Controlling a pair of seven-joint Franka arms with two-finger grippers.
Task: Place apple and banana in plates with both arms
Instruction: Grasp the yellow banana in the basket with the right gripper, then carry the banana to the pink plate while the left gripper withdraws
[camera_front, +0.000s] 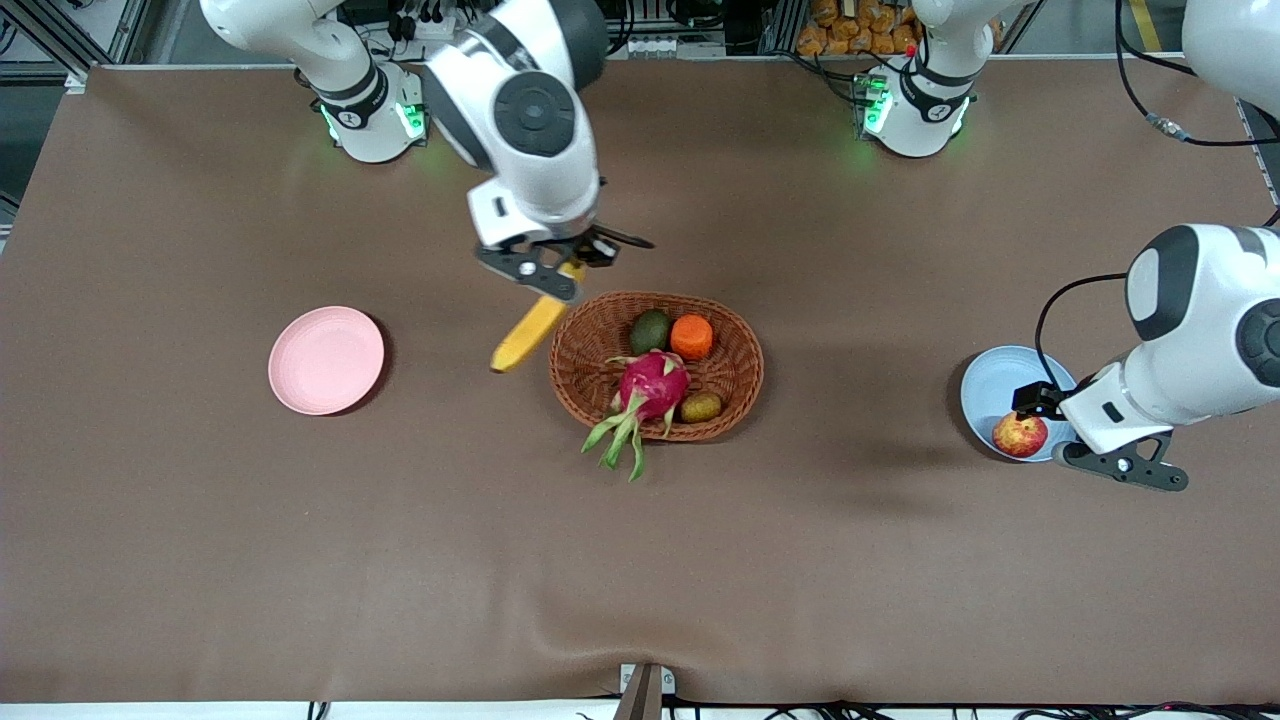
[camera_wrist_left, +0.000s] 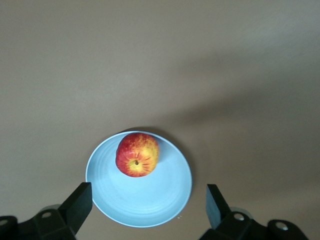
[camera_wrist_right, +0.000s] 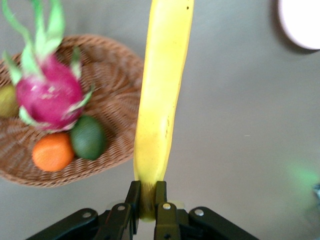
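Observation:
The red and yellow apple (camera_front: 1019, 435) lies in the light blue plate (camera_front: 990, 385) at the left arm's end of the table. My left gripper (camera_front: 1045, 425) is open and empty, well above that plate; in the left wrist view the apple (camera_wrist_left: 137, 154) lies in the plate (camera_wrist_left: 150, 200) between my spread fingers (camera_wrist_left: 77, 202). My right gripper (camera_front: 560, 270) is shut on one end of the yellow banana (camera_front: 530, 333) and holds it above the table beside the basket. The banana (camera_wrist_right: 162, 95) hangs from the jaws in the right wrist view. The pale pink plate (camera_front: 326, 360) is empty.
A brown wicker basket (camera_front: 735, 345) in the middle holds a magenta dragon fruit (camera_front: 650, 390), an orange fruit (camera_front: 691, 336), a dark green fruit (camera_front: 650, 330) and a small olive fruit (camera_front: 700, 407). The pink plate's edge shows in the right wrist view (camera_wrist_right: 300, 22).

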